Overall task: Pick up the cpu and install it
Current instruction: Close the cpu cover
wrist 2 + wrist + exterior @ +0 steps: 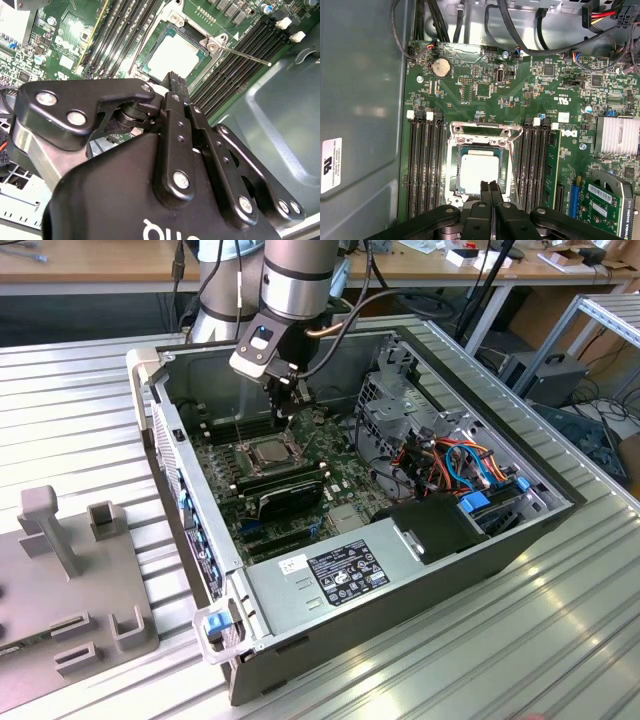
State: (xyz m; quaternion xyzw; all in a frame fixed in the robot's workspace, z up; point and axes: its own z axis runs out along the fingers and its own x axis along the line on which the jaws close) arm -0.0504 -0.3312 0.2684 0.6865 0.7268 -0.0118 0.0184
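The cpu (479, 174), a small square chip with a dull silver top, lies flat in the metal-framed socket (485, 131) on the green motherboard (470, 90) inside the open computer case. I also see the cpu (272, 452) from outside and close under the fingers in the second wrist view (175, 55). My gripper (490, 187) hangs just above the chip's edge, its two black fingers pressed together with nothing between them. From the exterior view the gripper (285, 408) sits over the far side of the socket. A thin socket lever (245, 55) sticks out beside the frame.
Memory slots (422, 170) flank the socket on both sides. A graphics card (285, 495) lies near it, with a drive cage (400, 405), coloured cables (460, 465) and a power supply (340, 570) around. Case walls (190, 510) ring the board. A grey fixture (70, 560) stands at the exterior view's left.
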